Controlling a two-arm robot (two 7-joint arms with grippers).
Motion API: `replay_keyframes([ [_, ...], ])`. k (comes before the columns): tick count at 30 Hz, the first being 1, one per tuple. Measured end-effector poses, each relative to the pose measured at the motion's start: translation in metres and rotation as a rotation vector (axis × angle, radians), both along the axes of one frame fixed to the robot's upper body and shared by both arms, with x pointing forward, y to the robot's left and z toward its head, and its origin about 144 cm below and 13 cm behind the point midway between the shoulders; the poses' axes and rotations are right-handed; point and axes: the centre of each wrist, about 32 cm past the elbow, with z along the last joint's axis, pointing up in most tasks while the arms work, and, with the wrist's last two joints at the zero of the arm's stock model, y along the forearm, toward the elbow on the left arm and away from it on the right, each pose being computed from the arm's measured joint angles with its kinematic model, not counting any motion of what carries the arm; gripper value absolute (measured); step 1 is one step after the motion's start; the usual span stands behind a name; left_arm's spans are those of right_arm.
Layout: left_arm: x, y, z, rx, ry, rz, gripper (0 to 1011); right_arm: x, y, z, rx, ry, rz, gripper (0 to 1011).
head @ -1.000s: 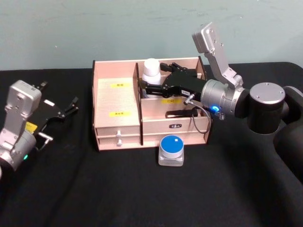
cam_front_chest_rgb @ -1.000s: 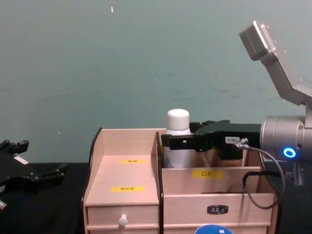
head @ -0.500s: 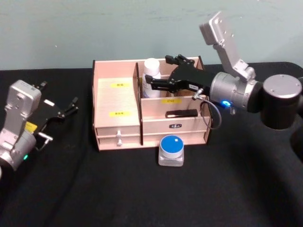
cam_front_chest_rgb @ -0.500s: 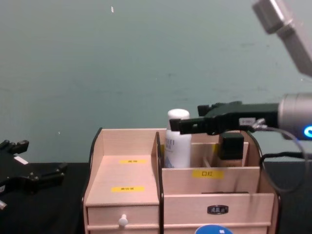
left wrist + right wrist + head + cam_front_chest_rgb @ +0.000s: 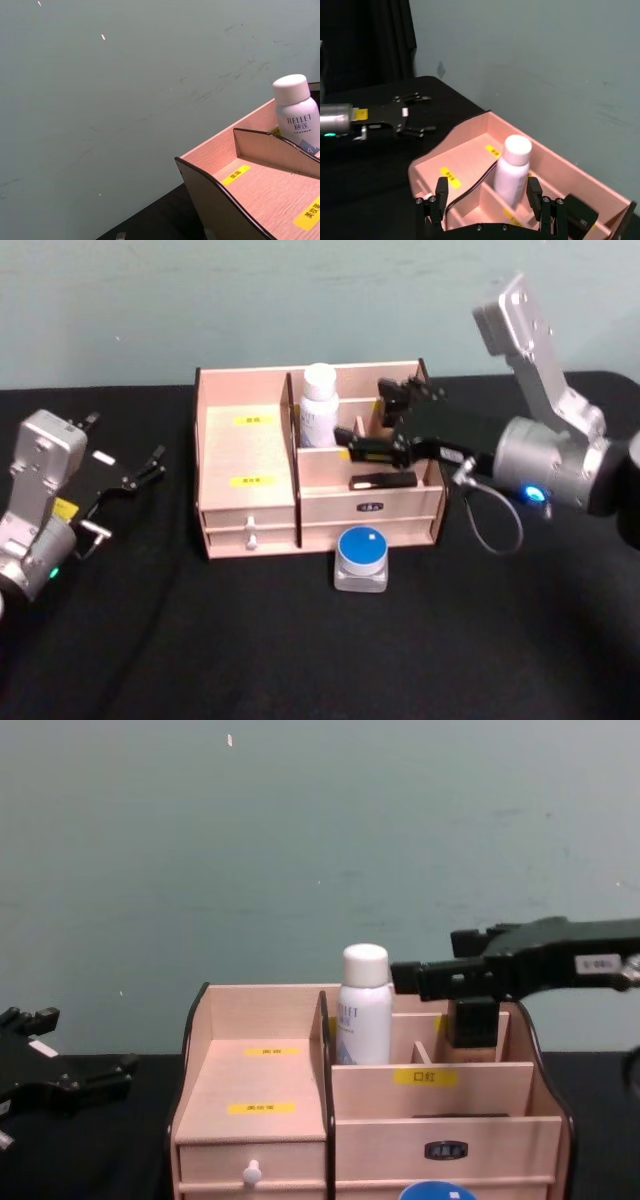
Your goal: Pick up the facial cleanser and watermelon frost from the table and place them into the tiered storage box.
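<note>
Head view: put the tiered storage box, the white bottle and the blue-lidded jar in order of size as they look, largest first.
1. tiered storage box, clearly largest.
2-3. white bottle and blue-lidded jar look alike; the jar is nearer the camera, so unranked.

White bottle (image 5: 298,117) in the tiered storage box (image 5: 262,1020): reads "RELLET". Yellow label (image 5: 427,1076) on the box's front divider, right of the bottle: "口红". Remaining yellow labels (image 5: 262,1107): illegible.

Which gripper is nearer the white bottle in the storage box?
Right. The right gripper hovers just right of the white bottle; the left gripper sits beyond the tiered storage box's left side.
</note>
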Motion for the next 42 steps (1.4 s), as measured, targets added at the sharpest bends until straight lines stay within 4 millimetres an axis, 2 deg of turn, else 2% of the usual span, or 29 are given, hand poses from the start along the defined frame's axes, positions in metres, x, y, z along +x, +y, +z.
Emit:
replay_keyframes([
  [11, 0.0, 0.0, 0.0, 0.0, 0.0, 0.0, 1010, -0.049, -0.003, -0.018, 0.019, 0.079, -0.015, 1002],
  [21, 0.0, 0.0, 0.0, 0.0, 0.0, 0.0, 1010, -0.076, -0.003, -0.039, -0.025, 0.164, -0.086, 1002],
  [31, 0.0, 0.0, 0.0, 0.0, 0.0, 0.0, 1010, -0.087, 0.006, -0.054, -0.073, 0.242, -0.125, 1002],
  [42, 0.0, 0.0, 0.0, 0.0, 0.0, 0.0, 1010, -0.082, 0.013, -0.064, -0.103, 0.273, -0.15, 1002],
])
